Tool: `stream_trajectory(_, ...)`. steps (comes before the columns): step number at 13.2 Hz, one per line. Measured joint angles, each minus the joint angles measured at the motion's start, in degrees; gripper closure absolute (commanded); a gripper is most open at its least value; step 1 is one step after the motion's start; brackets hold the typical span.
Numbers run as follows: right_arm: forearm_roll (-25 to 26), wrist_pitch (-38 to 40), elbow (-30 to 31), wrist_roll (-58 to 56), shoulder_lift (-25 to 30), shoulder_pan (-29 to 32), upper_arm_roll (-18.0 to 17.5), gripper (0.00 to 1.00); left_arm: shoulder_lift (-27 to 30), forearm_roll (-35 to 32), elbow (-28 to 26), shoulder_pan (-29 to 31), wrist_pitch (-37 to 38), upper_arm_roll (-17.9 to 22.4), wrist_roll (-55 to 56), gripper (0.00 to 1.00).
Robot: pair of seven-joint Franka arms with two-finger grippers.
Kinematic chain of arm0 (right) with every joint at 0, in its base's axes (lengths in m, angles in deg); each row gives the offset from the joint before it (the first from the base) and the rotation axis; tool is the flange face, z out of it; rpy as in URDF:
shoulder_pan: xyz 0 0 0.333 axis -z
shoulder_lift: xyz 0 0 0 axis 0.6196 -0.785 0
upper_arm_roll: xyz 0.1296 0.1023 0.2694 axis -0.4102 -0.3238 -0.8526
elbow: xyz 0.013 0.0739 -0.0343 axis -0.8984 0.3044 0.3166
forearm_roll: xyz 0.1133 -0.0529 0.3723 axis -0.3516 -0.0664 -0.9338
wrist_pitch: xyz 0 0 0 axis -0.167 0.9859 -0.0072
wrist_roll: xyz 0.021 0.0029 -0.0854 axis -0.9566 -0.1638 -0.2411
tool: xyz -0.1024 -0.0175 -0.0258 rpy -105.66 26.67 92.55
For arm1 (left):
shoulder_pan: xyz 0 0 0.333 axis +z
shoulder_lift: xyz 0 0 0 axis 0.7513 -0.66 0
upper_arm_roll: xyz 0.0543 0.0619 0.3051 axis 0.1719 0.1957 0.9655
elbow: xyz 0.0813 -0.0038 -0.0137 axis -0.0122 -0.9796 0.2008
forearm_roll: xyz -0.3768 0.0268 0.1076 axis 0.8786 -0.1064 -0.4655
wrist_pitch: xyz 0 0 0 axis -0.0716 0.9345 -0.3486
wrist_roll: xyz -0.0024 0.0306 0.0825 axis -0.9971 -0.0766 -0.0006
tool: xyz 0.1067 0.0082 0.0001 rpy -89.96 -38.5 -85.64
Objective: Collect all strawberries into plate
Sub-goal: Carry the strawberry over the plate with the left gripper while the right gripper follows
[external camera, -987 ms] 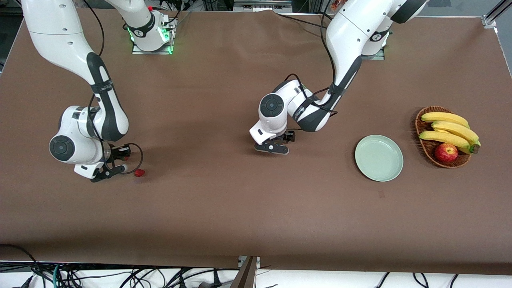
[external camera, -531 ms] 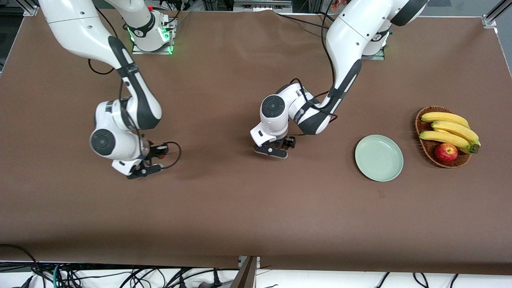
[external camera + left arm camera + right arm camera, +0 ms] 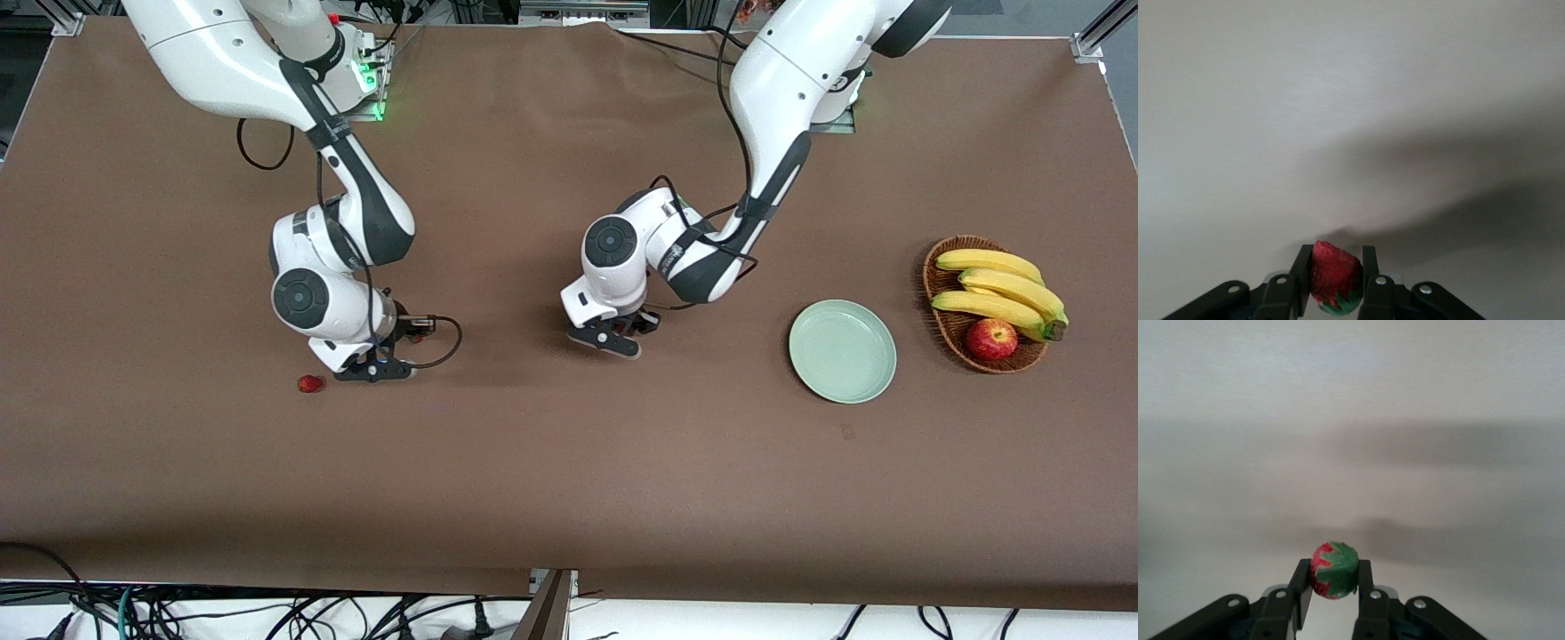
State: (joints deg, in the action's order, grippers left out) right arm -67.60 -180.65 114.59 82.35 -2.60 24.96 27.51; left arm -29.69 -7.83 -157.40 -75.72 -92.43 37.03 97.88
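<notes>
My left gripper (image 3: 608, 343) is low over the middle of the table, shut on a red strawberry (image 3: 1335, 272) that shows between its fingers in the left wrist view. My right gripper (image 3: 373, 371) hangs over the table toward the right arm's end. It is shut on a second strawberry (image 3: 1334, 571), whose green cap faces the wrist camera. A third strawberry (image 3: 309, 383) lies loose on the brown table beside the right gripper. The pale green plate (image 3: 842, 351) sits bare toward the left arm's end of the table.
A brown wicker basket (image 3: 944, 326) with bananas (image 3: 1000, 289) and a red apple (image 3: 991, 339) stands beside the plate, at the left arm's end of the table. Cables trail from both wrists.
The right arm has swung toward the table's middle with its strawberry, leaving the loose strawberry where it lay. The left gripper has shut on its strawberry.
</notes>
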Motion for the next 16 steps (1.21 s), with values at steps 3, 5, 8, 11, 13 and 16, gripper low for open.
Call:
stream_trajectory(3, -0.05, -3.2, -3.43, 7.55, -2.77, -3.13, -1.63, 0.98, 6.89, 0.31, 2.08, 6.66, 12.94, -0.08, -12.24, 1.0)
stream_trajectory(5, -0.06, -8.24, -6.51, 14.72, -6.2, -6.85, -1.94, 0.98, 11.28, 1.47, 2.21, 13.13, 15.91, -0.06, -20.06, 0.99)
stream_trajectory(8, -0.05, -13.67, -12.79, 26.96, -11.94, -12.82, -2.0, 0.98, 11.96, 2.39, 1.64, 22.92, 16.52, -0.06, -32.74, 0.98)
stream_trajectory(11, -0.05, -19.15, -21.49, 37.03, -18.38, -17.45, -2.01, 0.97, 10.05, 2.6, 0.08, 28.67, 16.49, -0.09, -43.66, 0.97)
stream_trajectory(13, -0.05, -20.44, -27.92, 40.68, -22.47, -19.85, -2.0, 0.97, 7.88, 2.61, -2.13, 30.81, 16.41, -0.09, -45.47, 0.98)
stream_trajectory(16, -0.05, -22.29, -33.4, 43.41, -25.81, -22.18, -2.32, 0.64, 4.53, 2.6, -6.47, 33.35, 12.65, -0.09, -46.04, 0.86)
